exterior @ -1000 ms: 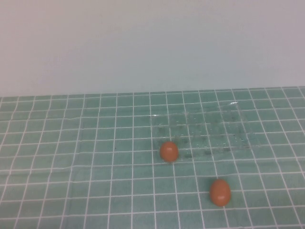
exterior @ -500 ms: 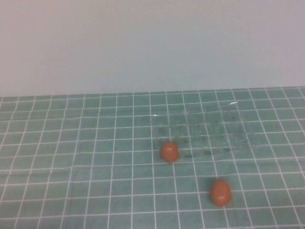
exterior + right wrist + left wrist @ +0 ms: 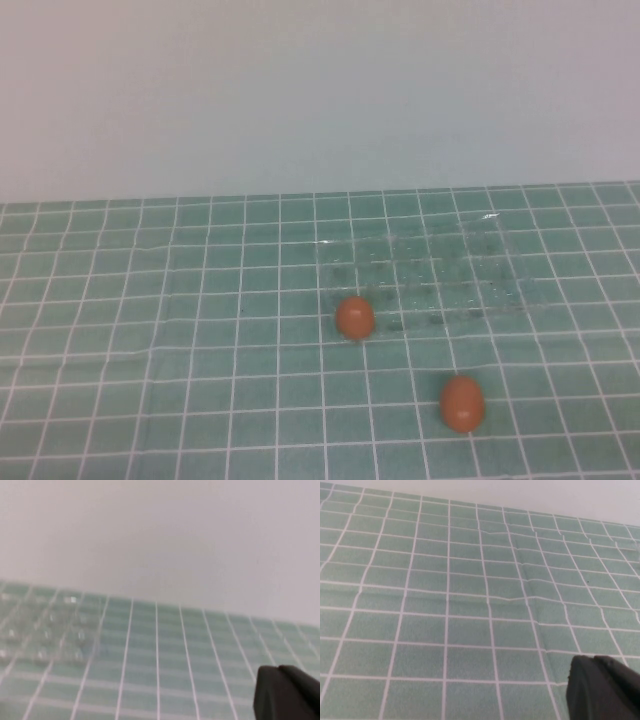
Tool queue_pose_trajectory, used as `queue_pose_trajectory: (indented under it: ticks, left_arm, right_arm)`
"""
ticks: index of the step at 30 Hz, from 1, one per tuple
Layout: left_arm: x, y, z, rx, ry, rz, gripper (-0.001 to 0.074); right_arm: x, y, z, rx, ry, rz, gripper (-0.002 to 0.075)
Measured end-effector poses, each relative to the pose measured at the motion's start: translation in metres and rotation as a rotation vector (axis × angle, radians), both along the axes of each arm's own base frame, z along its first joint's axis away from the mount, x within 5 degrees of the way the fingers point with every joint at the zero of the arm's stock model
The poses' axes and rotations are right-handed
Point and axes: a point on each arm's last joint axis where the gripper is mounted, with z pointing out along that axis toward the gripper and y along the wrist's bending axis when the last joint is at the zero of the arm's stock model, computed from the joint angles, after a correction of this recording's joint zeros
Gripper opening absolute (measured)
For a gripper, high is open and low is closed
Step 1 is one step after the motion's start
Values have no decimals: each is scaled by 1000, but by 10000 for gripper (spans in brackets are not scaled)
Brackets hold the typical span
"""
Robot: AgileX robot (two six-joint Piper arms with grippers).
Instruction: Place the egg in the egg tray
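Neither end effector shows in the high view: one egg [image 3: 354, 317] sits at the egg tray [image 3: 430, 275] near-left corner, seemingly in a cup; another egg [image 3: 461, 402] lies loose on the tabletop [image 3: 150, 330], nearer the robot. Left wrist view: left end effector [image 3: 602, 687] tip only, over bare tabletop, grip state unclear. Right wrist view: right end effector [image 3: 287, 692] tip, state unclear, tray visible. Judgement: pre-reach; next, right arm descends on the loose egg.

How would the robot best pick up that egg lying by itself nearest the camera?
Likely from straight above, fingers closing across the narrow middle of the nearer egg. It lies on the table, apart from the egg tray. Left gripper and right gripper barely show, only in wrist views.
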Motion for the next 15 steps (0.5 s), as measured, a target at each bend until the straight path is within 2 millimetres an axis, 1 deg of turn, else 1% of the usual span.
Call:
queue_pose_trajectory:
  ticks: [4,7,9,11,13,15]
  left_arm:
    - [0,0,0,0,0,0,-1]
    - [0,0,0,0,0,0,-1]
    - [0,0,0,0,0,0,-1]
    - [0,0,0,0,0,0,-1]
    - [0,0,0,0,0,0,-1]
    - [0,0,0,0,0,0,-1]
  right_arm:
    - [0,3,13,3,-148,31,-1]
    - [-3,6,32,29,-359,74,-1]
    - [-8,8,48,94,-542,102,-1]
    - [-14,5,59,191,-660,98,-1]
    - [-16,-1,71,313,-673,58,-1]
    - [-18,-5,84,335,-620,17,-1]
